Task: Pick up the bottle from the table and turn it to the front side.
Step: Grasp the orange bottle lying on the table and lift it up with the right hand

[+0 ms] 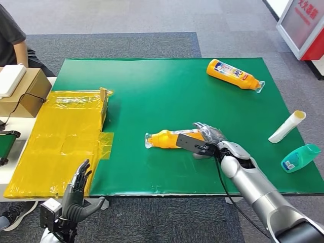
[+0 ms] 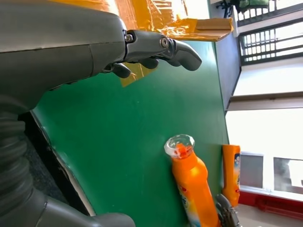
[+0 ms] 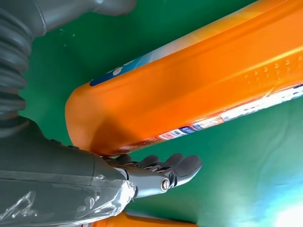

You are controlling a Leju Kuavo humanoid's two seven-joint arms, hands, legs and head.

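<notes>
Person (image 1: 11, 35): seated beyond the table's far left corner, dark shirt, one forearm visible.

Cardboard box (image 1: 27, 91): at the left edge of the table, a white flat item (image 1: 10, 78) on top, a black cable trailing from it.

Yellow sheet (image 1: 61, 142): taped plastic film covering the left part of the table, reaching to the near edge; a low cardboard flap (image 1: 103, 104) stands along its right border.

Left hand (image 1: 78, 195): raised just off the near left edge of the table, fingers spread apart, holding nothing; the left wrist view shows it above the green surface, touching no object.

Green mat (image 1: 160, 91): covers the middle and right of the table.

Orange bottle (image 1: 172, 138): lying on its side on the green mat, near the middle of the near edge, clear cap toward the left edge of the table, base toward the right.

Right hand (image 1: 208, 139): at the base end of the orange bottle, touching it. In the right wrist view the fingers (image 3: 171, 165) lie along one side of the bottle body; whether they are closed around it cannot be told.

Second orange bottle (image 1: 234, 74): lying near the far right corner, label up, cap toward the right edge.

White tube (image 1: 286, 126): standing at the right edge.

Teal bottle (image 1: 299, 158): standing near the near right corner, just beside the white tube.
</notes>
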